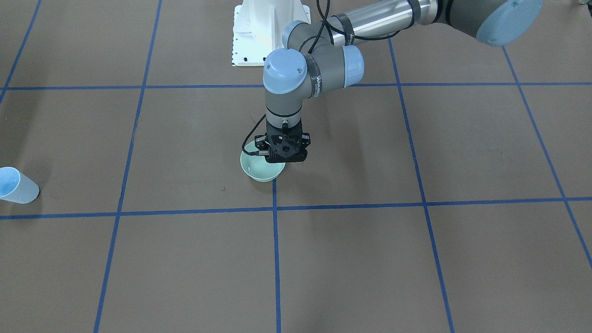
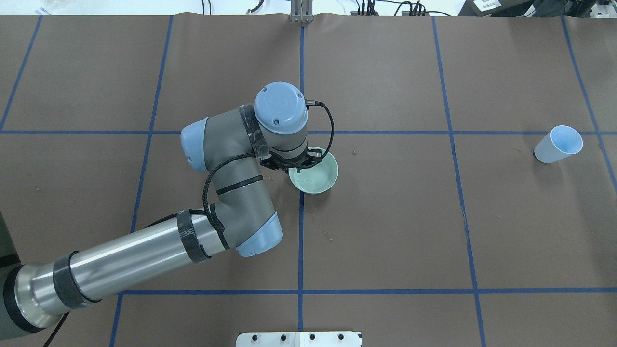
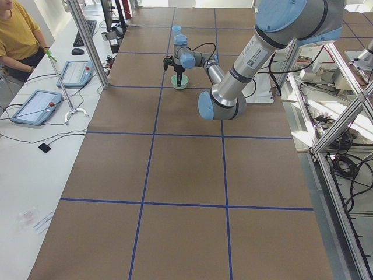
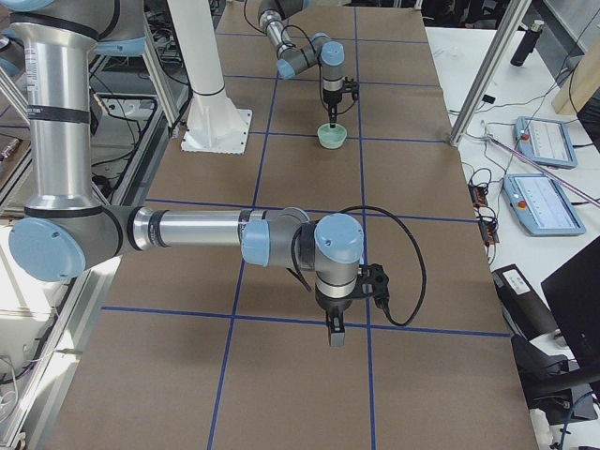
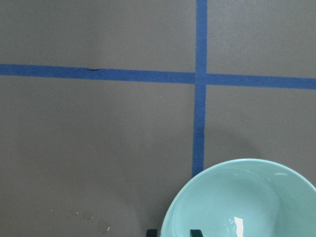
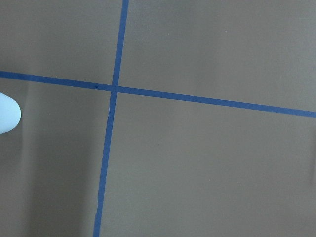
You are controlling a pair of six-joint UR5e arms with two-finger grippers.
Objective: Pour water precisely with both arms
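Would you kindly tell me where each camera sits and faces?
Front-facing: across the table, facing the pedestal; left arm above the bowl.
Overhead: behind and above, looking down; left arm, bowl, cup.
Exterior left: table's left end; left arm near.
Exterior right: opposite end; right arm near, left far.
Left wrist: looking down at the bowl's rim; fingertips show.
Right wrist: looking down at blue tape; neither arm shows.
Front-facing and overhead share bowl and cup, mirrored.
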